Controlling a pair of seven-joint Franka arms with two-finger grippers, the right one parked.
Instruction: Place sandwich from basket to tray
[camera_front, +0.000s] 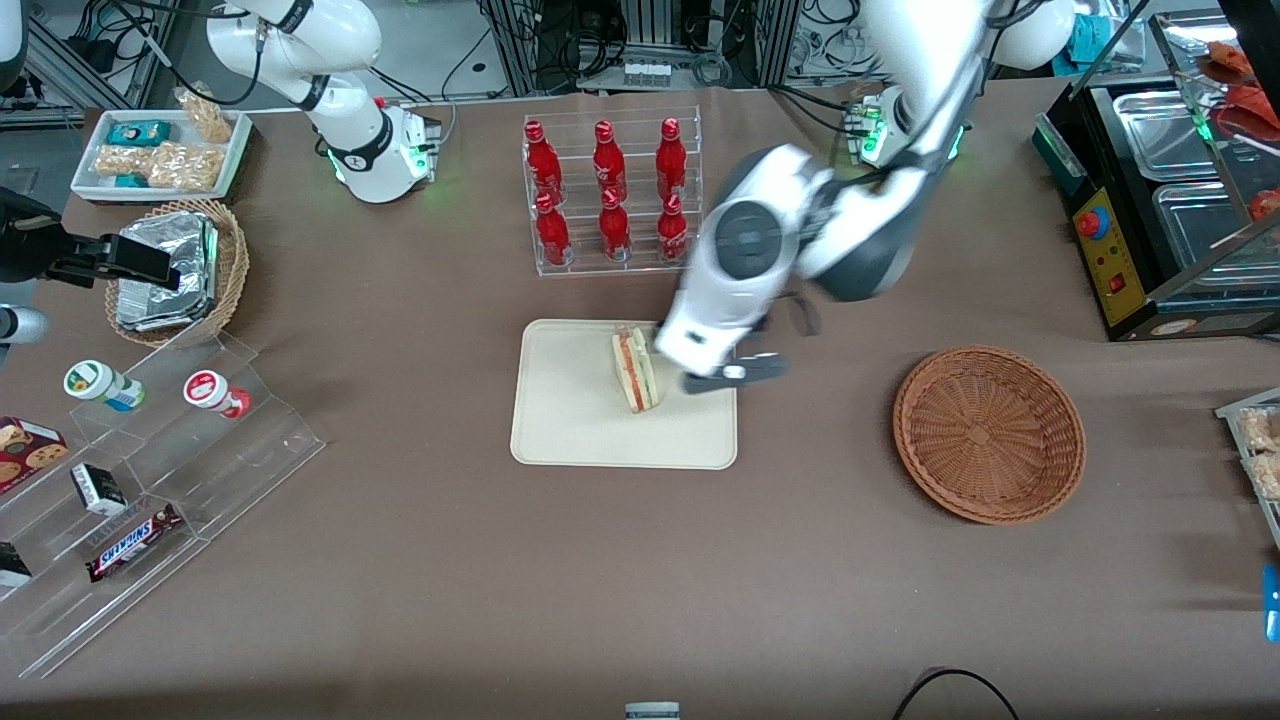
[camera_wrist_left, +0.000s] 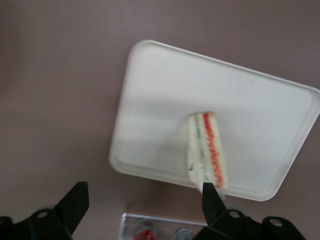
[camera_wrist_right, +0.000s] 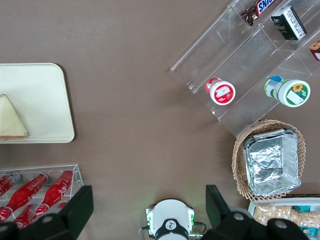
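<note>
Sandwich (camera_front: 636, 372) stands on edge on the tray (camera_front: 570, 420), toward its twelve o'clock edge; the basket (camera_front: 988, 432) is bare. My gripper (camera_wrist_left: 142, 200) hovers above, spread wide, holding nothing. I judge it light, soft and wrap-slick: pinch the flat bread faces gently.

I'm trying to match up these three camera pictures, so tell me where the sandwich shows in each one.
Front view: the sandwich lies on the cream tray, near the top edge, right beside the open gripper.
Left wrist view: the sandwich stands on its edge on the tray.
Right wrist view: the sandwich shows as a white triangle, cut off by the picture's border, on the tray.
Shared landmark: the cream tray.
</note>
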